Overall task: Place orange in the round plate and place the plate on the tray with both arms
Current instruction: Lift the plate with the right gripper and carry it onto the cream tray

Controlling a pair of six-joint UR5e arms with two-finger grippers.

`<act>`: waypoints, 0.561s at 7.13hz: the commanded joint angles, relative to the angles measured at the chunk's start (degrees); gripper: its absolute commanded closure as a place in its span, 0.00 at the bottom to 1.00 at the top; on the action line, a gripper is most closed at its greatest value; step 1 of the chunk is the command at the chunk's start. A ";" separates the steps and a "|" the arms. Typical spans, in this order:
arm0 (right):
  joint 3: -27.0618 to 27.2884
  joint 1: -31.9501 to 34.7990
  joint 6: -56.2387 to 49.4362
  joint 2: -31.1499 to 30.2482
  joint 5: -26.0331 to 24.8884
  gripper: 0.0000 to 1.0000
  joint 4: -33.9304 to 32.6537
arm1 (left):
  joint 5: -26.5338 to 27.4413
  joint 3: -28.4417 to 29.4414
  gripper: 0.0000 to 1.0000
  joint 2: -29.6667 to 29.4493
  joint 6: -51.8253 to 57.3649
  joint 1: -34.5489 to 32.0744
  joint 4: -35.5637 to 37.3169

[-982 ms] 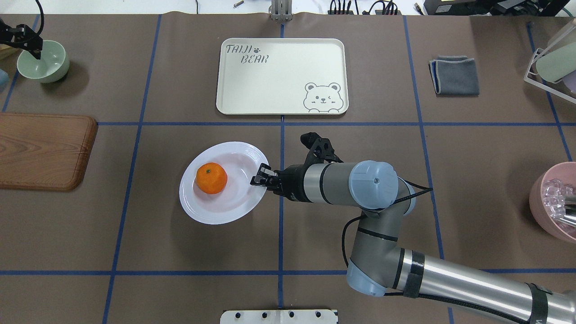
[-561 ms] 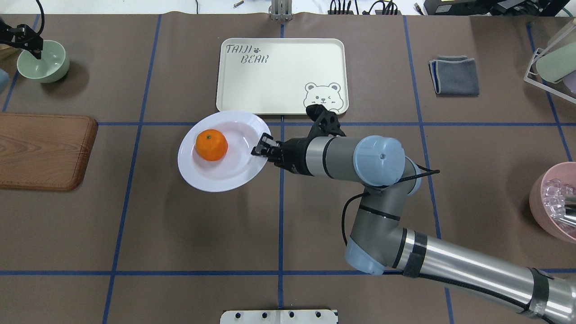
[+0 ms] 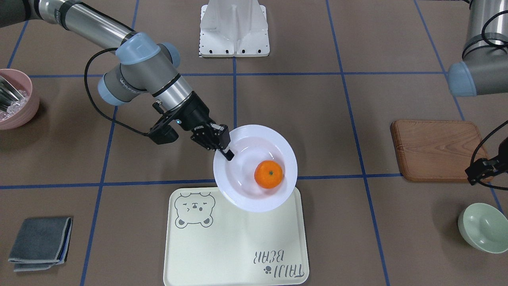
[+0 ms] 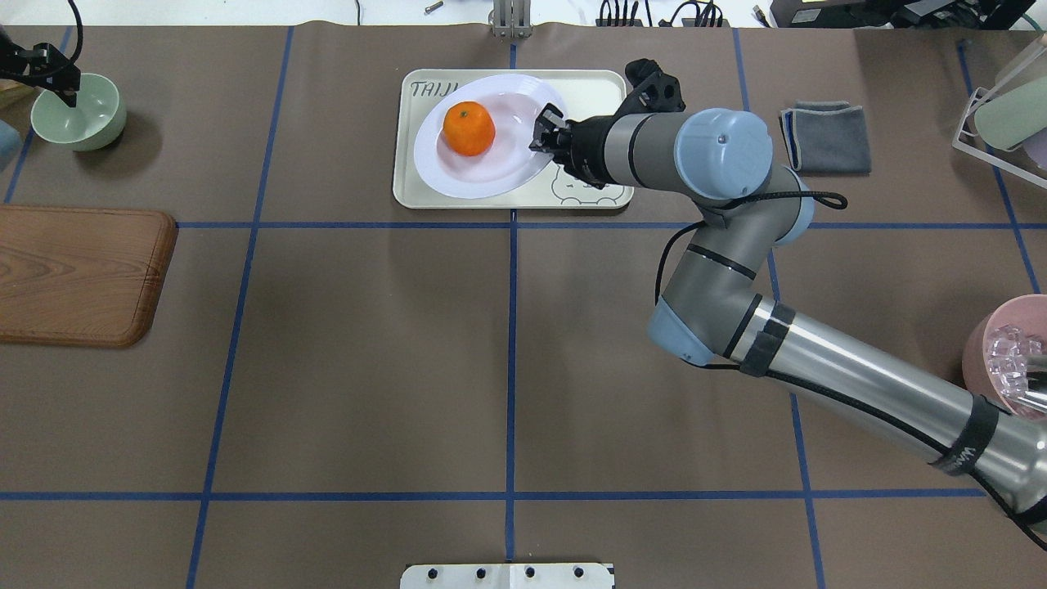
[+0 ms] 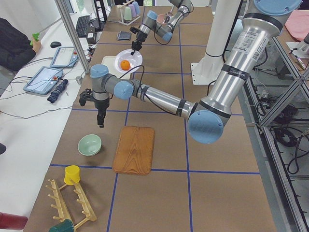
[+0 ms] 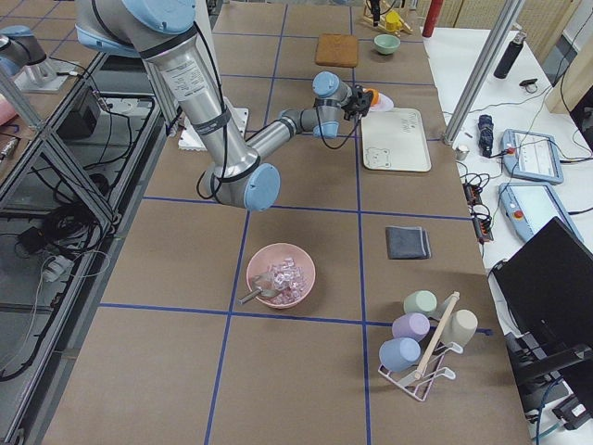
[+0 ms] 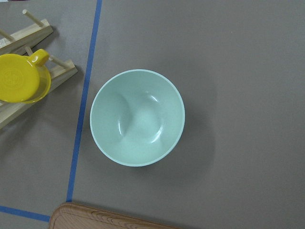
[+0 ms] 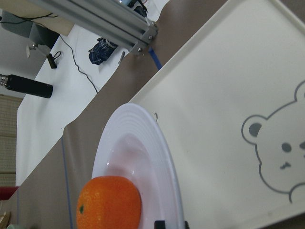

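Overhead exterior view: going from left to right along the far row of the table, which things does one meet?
Green bowl → orange → right end effector, shut on the round plate → grey cloth.

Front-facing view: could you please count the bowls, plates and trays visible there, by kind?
Bowls: 2 (pale green bowl, pink bowl)
Plates: 1 (round plate)
Trays: 1 (tray)
Total: 4

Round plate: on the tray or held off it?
Held off it, likely: the right gripper clamps the round plate by its rim; overhead the plate lies inside the tray, yet from the front it overhangs the edge.
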 commanded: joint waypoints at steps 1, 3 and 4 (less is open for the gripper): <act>-11.24 3.07 0.23 5.76 -0.12 1.00 -0.27 | 0.00 0.84 0.02 0.03 0.06 0.09 -0.06; -19.77 3.07 0.23 10.69 -0.39 1.00 -0.27 | 0.09 1.28 0.02 0.21 0.15 0.09 -0.06; -21.64 2.81 0.23 11.85 -0.30 1.00 -0.27 | 0.09 1.71 0.02 0.12 0.15 0.09 -0.32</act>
